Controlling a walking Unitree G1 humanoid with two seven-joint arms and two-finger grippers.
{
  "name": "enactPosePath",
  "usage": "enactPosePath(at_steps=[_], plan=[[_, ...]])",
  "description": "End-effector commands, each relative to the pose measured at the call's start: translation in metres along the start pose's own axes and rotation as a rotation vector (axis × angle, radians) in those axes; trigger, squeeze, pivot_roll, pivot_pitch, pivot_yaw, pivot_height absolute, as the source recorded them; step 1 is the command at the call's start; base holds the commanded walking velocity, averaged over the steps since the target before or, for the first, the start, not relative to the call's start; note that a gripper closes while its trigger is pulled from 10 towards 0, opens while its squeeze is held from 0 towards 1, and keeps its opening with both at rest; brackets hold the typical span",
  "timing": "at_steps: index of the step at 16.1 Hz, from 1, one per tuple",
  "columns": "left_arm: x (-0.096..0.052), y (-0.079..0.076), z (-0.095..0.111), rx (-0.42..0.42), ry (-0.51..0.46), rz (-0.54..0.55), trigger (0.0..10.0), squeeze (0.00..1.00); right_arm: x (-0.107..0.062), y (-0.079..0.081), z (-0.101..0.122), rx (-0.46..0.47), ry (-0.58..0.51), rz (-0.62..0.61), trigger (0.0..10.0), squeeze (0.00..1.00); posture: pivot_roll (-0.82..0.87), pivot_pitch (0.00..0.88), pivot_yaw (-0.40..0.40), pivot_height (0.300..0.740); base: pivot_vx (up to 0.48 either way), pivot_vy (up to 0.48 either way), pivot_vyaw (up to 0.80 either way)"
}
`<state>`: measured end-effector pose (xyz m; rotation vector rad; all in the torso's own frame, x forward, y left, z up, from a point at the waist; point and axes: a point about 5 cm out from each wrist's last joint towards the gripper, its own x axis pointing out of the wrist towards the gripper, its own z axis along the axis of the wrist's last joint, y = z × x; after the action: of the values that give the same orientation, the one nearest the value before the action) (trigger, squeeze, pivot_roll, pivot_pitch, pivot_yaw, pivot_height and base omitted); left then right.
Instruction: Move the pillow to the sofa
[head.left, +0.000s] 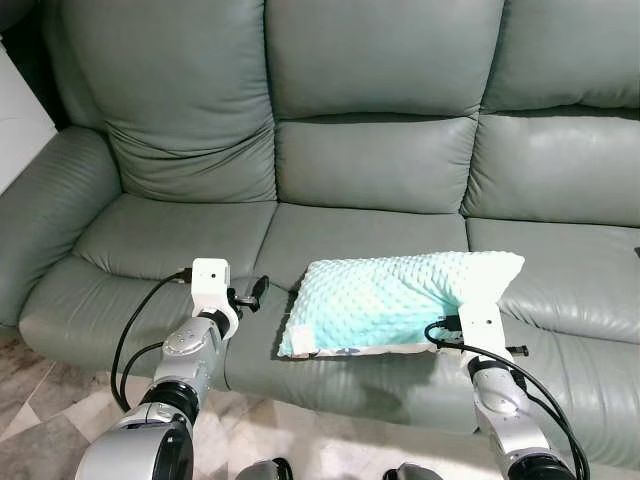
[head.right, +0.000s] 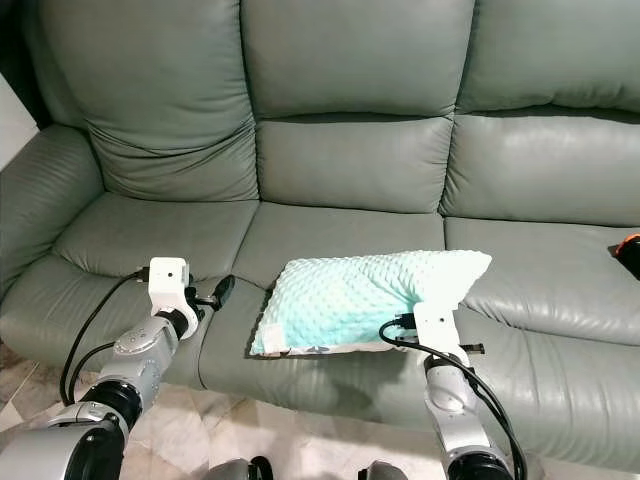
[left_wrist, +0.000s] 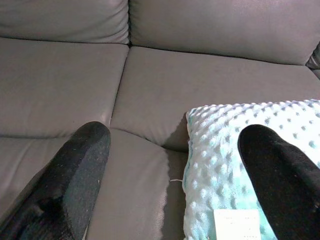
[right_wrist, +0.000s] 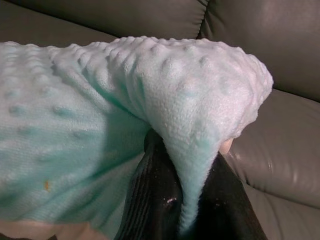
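A mint-green dotted pillow lies on the front of the grey leather sofa's middle seat, with a white label near its left corner. My right gripper is shut on the pillow's right near corner, a fold of fabric pinched between the black fingers. Its wrist sits just in front of that corner. My left gripper hangs open over the seat, just left of the pillow's left edge. Both fingers are over bare leather.
The sofa's left armrest rises beside my left arm. A white surface stands at the far left. A dark object with an orange patch lies on the right seat's edge. Tiled floor lies below the sofa's front.
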<state>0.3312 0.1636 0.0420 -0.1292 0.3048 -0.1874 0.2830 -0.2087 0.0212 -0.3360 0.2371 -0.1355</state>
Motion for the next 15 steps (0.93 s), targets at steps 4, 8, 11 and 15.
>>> enactPosePath(at_steps=[4, 8, 11, 15], plan=[[-0.002, 0.004, -0.001, -0.001, 0.001, 0.008, 10.0, 0.0, -0.001, 0.013, -0.001, 0.2, 0.048, 0.014, 10.0, 1.0, -0.13, 0.103, 0.119, 0.74, 0.0, 0.0, 0.0], [-0.002, 0.004, -0.002, -0.007, 0.002, 0.009, 10.0, 0.0, -0.001, 0.021, -0.008, 0.194, 0.111, 0.058, 10.0, 1.0, -0.12, 0.11, 0.119, 0.74, 0.0, 0.0, 0.0], [-0.003, 0.002, -0.003, -0.063, -0.015, -0.014, 10.0, 1.0, -0.001, 0.02, -0.008, 0.186, 0.109, 0.078, 10.0, 1.0, -0.13, 0.112, 0.12, 0.74, 0.0, 0.0, 0.0], [-0.003, 0.001, -0.006, -0.046, -0.002, -0.009, 10.0, 1.0, -0.007, 0.031, -0.029, 0.133, 0.296, 0.201, 10.0, 1.0, -0.13, 0.114, 0.119, 0.74, 0.0, 0.0, 0.0]])
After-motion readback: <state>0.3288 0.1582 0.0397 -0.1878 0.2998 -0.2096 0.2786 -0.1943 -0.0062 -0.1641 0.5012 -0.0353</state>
